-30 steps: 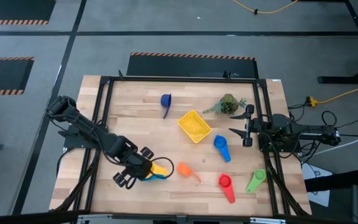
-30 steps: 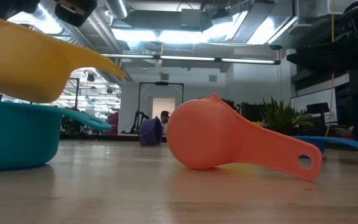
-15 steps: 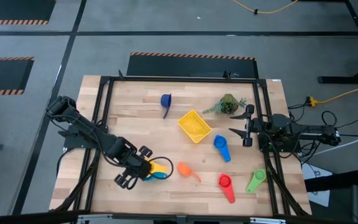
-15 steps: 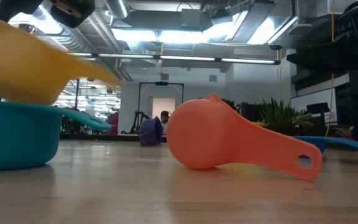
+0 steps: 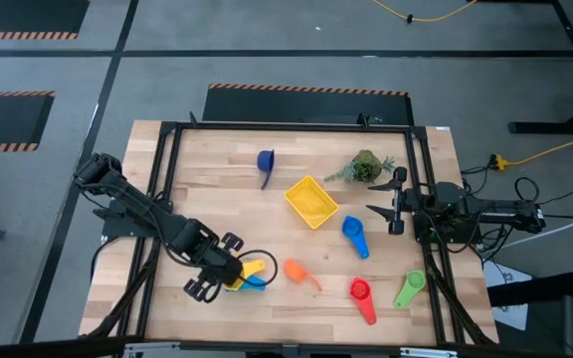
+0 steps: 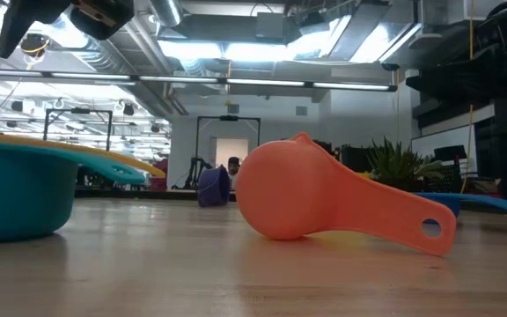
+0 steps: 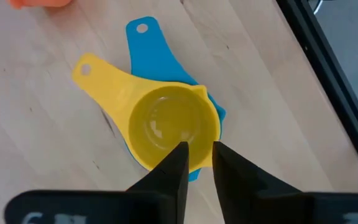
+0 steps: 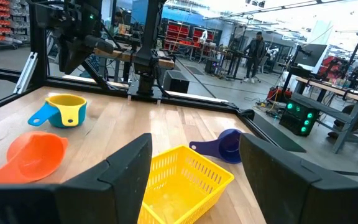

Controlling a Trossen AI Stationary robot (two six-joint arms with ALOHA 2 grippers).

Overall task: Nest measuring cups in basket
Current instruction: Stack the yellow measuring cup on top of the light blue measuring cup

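Note:
The yellow measuring cup (image 7: 166, 121) sits nested inside the light-blue cup (image 7: 146, 43) at the table's near left (image 5: 252, 270). In the low view only its rim (image 6: 25, 141) shows above the light-blue bowl (image 6: 16, 194). My left gripper (image 7: 199, 152) hovers just above the yellow cup's rim, open by a narrow gap and clear of it (image 6: 25, 26). The yellow basket (image 5: 311, 201) stands mid-table. The dark-blue (image 5: 265, 164), blue (image 5: 355, 237), orange (image 5: 301, 273), red (image 5: 361, 296) and green (image 5: 409, 288) cups lie on the wood. My right gripper (image 5: 393, 204) waits open at the right edge.
A green plant sprig (image 5: 364, 167) lies right of the basket, toward the far side. The table's black frame (image 5: 157, 199) runs close beside the left arm. Bare wood lies between the nested pair and the basket. The orange cup (image 6: 324, 198) lies on its side, right of the pair.
The yellow cup hung tilted from my left gripper above the light-blue cup. It has come free and dropped into that cup, where it sits level. The gripper has let go and stayed almost in place.

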